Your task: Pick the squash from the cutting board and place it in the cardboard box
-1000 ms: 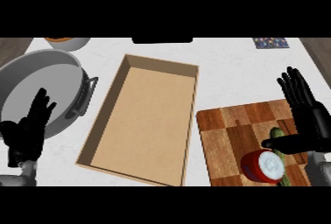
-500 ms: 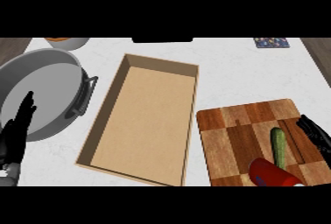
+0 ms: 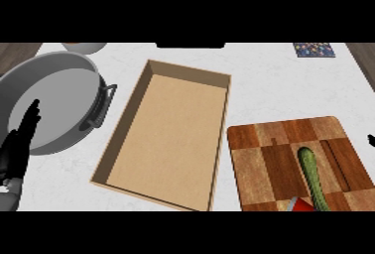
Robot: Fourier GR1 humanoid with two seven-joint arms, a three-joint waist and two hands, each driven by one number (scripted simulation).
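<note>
Green squash (image 3: 313,174) lies on the cutting board (image 3: 267,158) at four o'clock, ungrasped; cardboard box (image 3: 172,141) holds nothing. Left hand (image 3: 18,146) rests with fingers straight at eight o'clock; right hand (image 3: 370,139) unclear.

Counter (image 3: 278,84): white, speckled top.
Cardboard box (image 3: 170,141): open, at the centre.
Cutting board (image 3: 267,158): wooden, just right of the box.
Grey pan (image 3: 55,99): far left, handle toward the box.
Small patterned item (image 3: 315,50): back right.
</note>
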